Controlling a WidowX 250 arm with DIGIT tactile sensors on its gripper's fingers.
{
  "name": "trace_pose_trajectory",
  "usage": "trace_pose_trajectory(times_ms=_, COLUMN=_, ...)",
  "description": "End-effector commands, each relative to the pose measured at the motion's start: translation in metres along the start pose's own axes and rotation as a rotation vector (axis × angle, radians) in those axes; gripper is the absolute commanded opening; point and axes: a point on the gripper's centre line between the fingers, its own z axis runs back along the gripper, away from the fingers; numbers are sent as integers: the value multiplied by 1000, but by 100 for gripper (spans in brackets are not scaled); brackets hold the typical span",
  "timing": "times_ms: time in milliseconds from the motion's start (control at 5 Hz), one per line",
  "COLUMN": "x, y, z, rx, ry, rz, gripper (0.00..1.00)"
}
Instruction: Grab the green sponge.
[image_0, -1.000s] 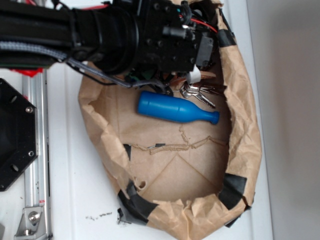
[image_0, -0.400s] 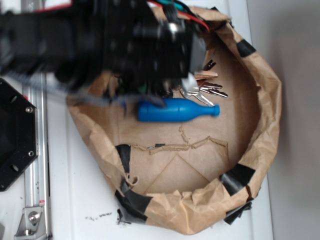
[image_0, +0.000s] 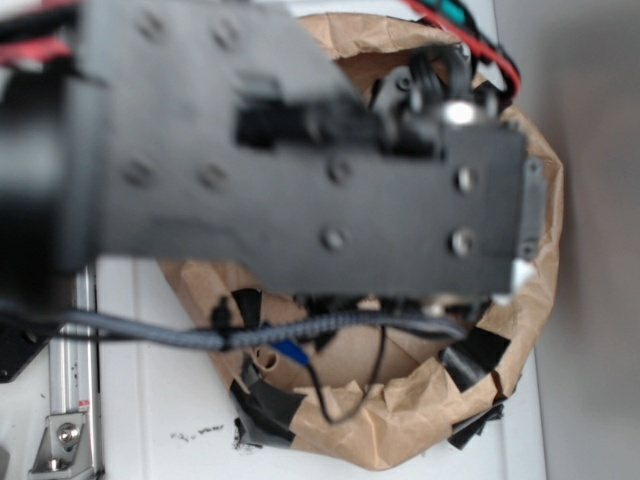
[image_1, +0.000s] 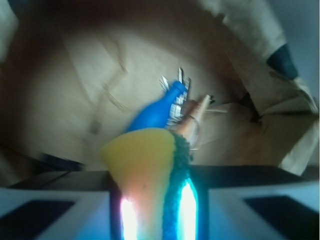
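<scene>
1. The robot's black gripper (image_1: 155, 210) was clamped on the yellow sponge with a green scouring face (image_1: 150, 175), seen in the wrist view pinched between the jaws.
2. The grab appeared done, and the sponge seemed lifted clear of the floor below.
3. Beneath lay a blue plastic bottle-shaped toy (image_1: 157, 110) and a bunch of metal keys (image_1: 177, 107).
4. Around them stood a crumpled brown paper basket patched with black tape (image_0: 420, 420), mostly hidden by the arm in the exterior view.
</scene>
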Motion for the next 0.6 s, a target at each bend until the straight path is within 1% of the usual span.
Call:
trace_pose_trajectory(times_ms=0, x=-8, y=34, z=36, rx=-105, ry=-185, rz=341, gripper=0)
trace_pose_trajectory(times_ms=200, x=-12, y=38, z=38, rx=-117, ry=-193, rz=378, gripper=0)
trace_pose_trajectory(times_ms=400, x=-11, y=38, z=35, rx=-89, ry=-181, rz=392, gripper=0)
